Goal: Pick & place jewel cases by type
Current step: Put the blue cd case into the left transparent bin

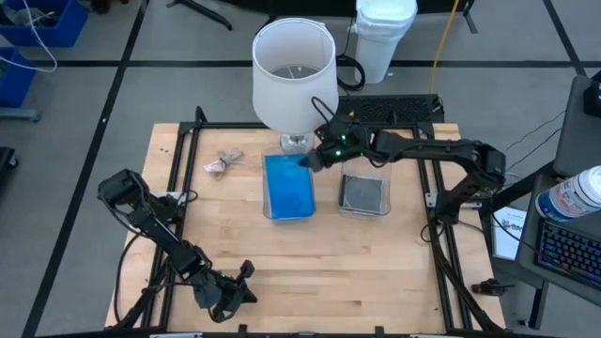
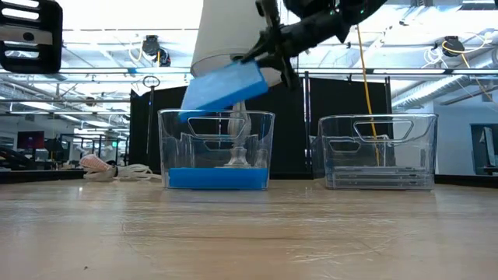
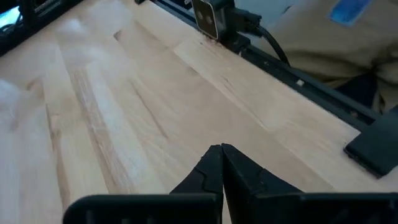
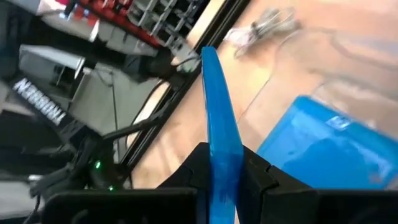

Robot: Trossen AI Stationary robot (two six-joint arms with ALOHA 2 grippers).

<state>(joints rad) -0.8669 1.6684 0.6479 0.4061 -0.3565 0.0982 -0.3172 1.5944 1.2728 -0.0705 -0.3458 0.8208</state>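
- A wooden table (image 1: pixel 310 253) with a black frame (image 1: pixel 178 160) around its edges.
- Two clear tubs stand on it side by side: the left tub (image 2: pixel 216 149) and the right tub (image 2: pixel 379 152).
- A white lampshade (image 1: pixel 293 73) stands behind the left tub, on a glass foot (image 2: pixel 237 136).
- A small pinkish lump (image 1: pixel 222 163) lies near the far left side of the table.
- A white bin (image 1: pixel 383 36) is on the floor behind the table.

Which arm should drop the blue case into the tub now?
Right. Its hand already grips the bright blue flat plastic jewel case above the clear plastic tub holding blue ones; the left hand waits shut at the table's near edge.
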